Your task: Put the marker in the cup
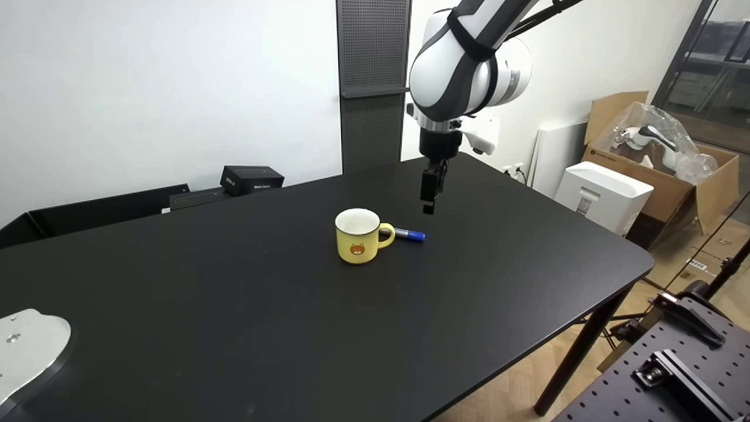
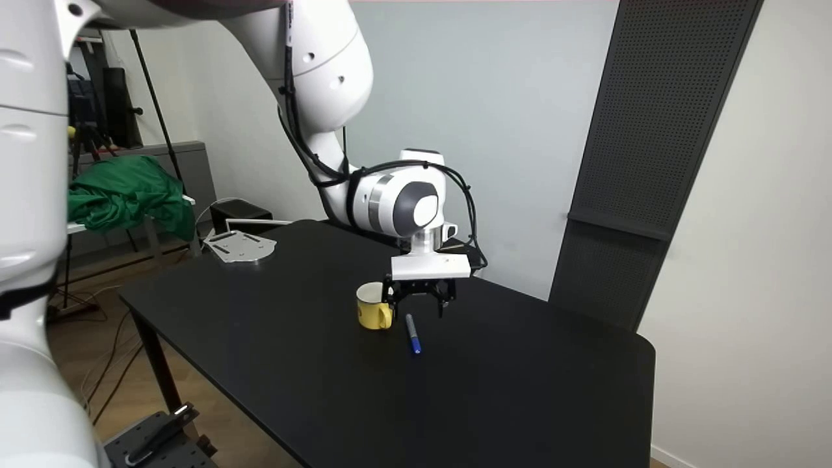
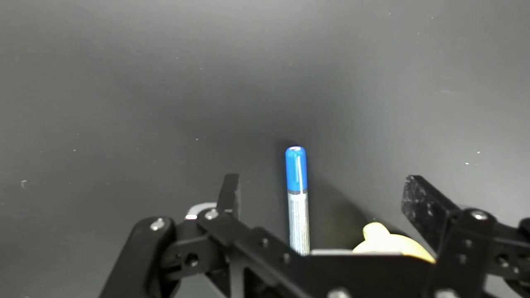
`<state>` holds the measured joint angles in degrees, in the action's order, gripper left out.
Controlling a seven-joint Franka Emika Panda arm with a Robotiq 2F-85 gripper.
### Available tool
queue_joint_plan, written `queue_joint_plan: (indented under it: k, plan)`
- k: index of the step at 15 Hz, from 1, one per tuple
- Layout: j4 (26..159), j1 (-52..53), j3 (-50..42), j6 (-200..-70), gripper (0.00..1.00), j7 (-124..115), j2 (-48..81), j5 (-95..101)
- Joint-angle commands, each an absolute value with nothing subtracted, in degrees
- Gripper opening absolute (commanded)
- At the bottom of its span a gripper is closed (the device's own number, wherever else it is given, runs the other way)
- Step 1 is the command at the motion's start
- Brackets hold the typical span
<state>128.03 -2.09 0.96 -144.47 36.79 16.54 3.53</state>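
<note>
Okay, nearest in the wrist view we have the black two-fingered claw [image 3: 322, 188], spread wide. Beyond it we see the slim blue-capped grey marker [image 3: 297, 198] lying on the matte black table [image 3: 124, 103], just beside the upright yellow mug with a pale inside [image 1: 356, 237]. Farther back, in an exterior view, we log a dark perforated panel [image 1: 375, 47].
</note>
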Motion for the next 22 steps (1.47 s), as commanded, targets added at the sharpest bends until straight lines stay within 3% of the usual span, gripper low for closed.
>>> queue_joint_plan:
  k: [1, 8, 19, 20, 22]
  plan:
    - [128.23, -1.89, 0.84, -148.76, 1.00, 32.82, 16.60, 6.77]
    - [126.04, -1.53, 1.39, -159.02, 1.00, 28.50, 22.93, 11.35]
    - [119.81, -3.77, 6.20, -158.21, 1.00, 30.15, 32.01, 9.74]
    - [119.34, -4.20, 6.67, -158.07, 0.75, 30.32, 32.64, 9.51]
    - [118.63, -4.75, 7.24, -157.68, 0.69, 30.57, 33.63, 9.54]
